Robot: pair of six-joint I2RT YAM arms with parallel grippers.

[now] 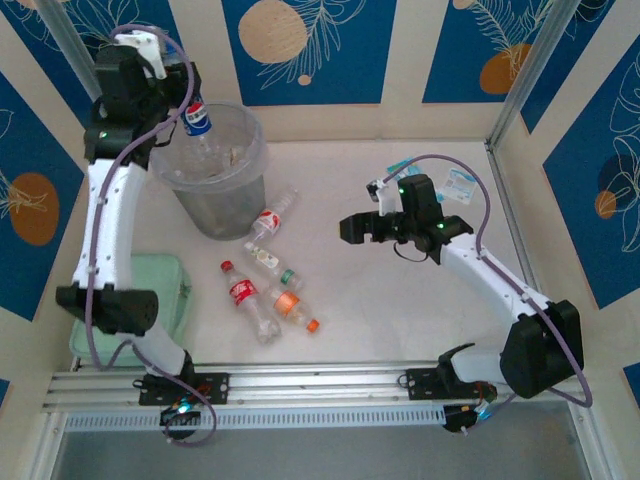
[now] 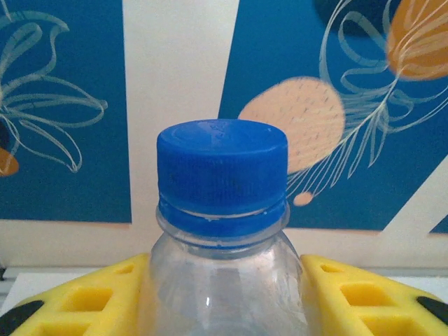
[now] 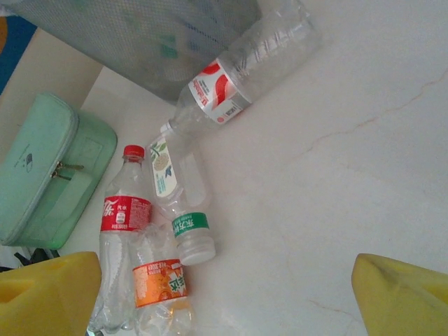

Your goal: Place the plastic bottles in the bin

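Left tool [image 2: 224,269] grips a blue-capped bottle [image 2: 222,161] above the bin [image 1: 250,150], some already inside; right tool [image 3: 224,264] gapes open; four bottles [image 1: 240,292] lie mid-surface [image 1: 400,320], undone.

The white-and-black left arm [image 1: 100,210] rises from its base at the near edge of the table [image 1: 400,320] and reaches to the far left. There the yellow left fingers [image 2: 91,301] press on either side of a clear plastic bottle with a blue cap [image 2: 222,210], closed on its shoulder below the neck. The white-and-black right arm [image 1: 480,270] bends at its elbow on the near right and stretches leftward over the table, the yellow right fingers [image 3: 49,294] spread wide apart.
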